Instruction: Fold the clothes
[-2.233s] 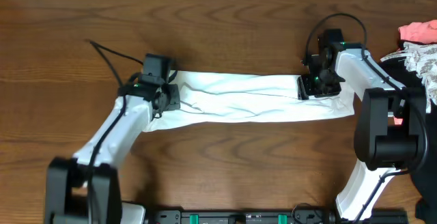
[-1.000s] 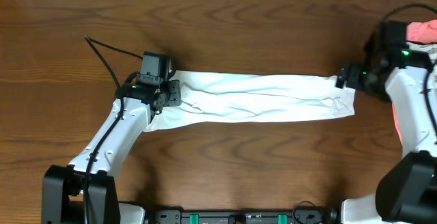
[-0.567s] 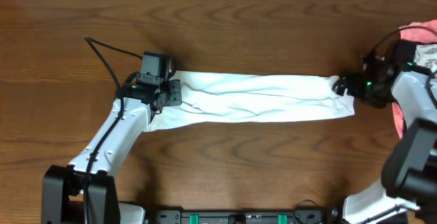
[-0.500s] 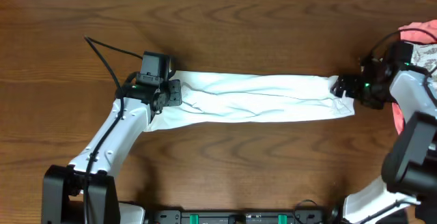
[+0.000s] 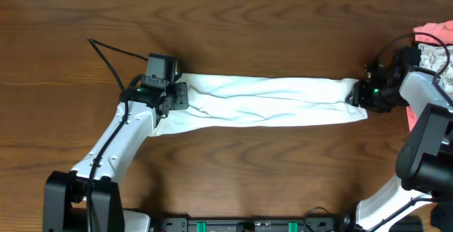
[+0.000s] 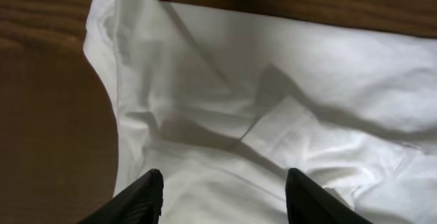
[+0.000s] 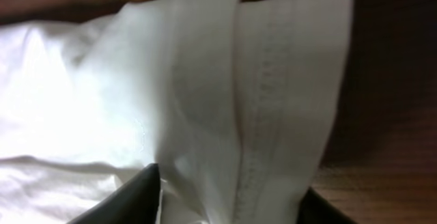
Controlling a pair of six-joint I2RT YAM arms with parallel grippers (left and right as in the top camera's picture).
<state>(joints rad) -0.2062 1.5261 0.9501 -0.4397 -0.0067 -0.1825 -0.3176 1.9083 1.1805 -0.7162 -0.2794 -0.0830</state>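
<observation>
Two pincers sit at the ends of the white T-shirt (image 5: 269,99), which lies folded into a long narrow band across the middle of the dark wood-grain tabletop (image 5: 233,27). Its cloth is thin and soft, with shallow creases. The left pincer (image 5: 172,97) rests at the band's left end, its black fingers (image 6: 140,200) spread apart over rumpled layers, clasping nothing. The right pincer (image 5: 357,94) is at the right end, where a stitched hem (image 7: 287,80) runs straight between its fingers (image 7: 136,193); whether they pinch the cloth I cannot tell. A pink garment (image 5: 433,32) lies crumpled at the far right edge
</observation>
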